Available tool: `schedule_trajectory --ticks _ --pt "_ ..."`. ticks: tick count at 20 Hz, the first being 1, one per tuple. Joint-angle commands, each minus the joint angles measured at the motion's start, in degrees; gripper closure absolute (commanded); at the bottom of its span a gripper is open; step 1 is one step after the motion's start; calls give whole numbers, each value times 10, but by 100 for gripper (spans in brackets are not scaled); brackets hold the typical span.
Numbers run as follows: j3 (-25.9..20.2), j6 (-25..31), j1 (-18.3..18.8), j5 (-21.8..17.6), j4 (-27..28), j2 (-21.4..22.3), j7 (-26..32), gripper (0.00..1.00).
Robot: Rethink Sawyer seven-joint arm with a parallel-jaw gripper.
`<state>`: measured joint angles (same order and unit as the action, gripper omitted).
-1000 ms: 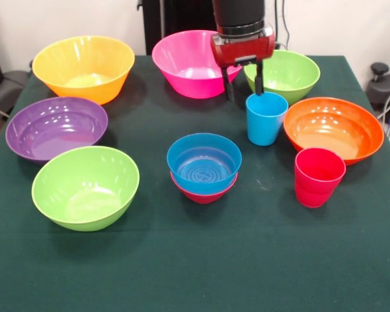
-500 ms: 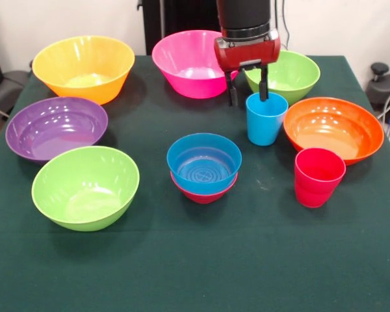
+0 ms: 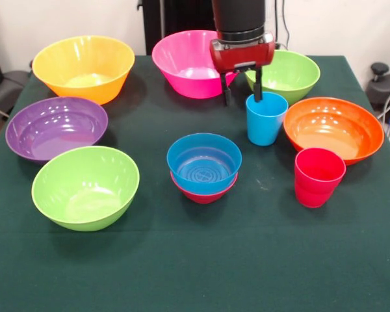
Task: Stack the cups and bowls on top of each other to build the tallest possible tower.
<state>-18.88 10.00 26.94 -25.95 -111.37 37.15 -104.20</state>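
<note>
Cups stand upright on the tabletop, mouths up, long axes vertical: the blue cup right of centre, the red cup nearer the front edge and further right. Bowls all sit rim up. A blue bowl is nested in a red bowl at the middle, a two-piece tower. Along the back edge stand a yellow bowl, a pink bowl and a green bowl. A purple bowl and a second green bowl lie toward the left edge, an orange bowl toward the right edge, just beside both cups.

Reaching straight down from above, the arm carries its gripper vertical, fingers pointing at the table. They are parted moderately and hold nothing; the right-hand finger hangs at the blue cup's back rim, the other left of the cup, in front of the pink bowl.
</note>
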Motion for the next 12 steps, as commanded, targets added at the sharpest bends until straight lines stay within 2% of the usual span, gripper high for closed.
schedule_trajectory --ticks 1,12 --pt "41 -6 -28 -31 38 -32 -41 0" --pt "50 -26 -53 -18 63 -81 -49 0"
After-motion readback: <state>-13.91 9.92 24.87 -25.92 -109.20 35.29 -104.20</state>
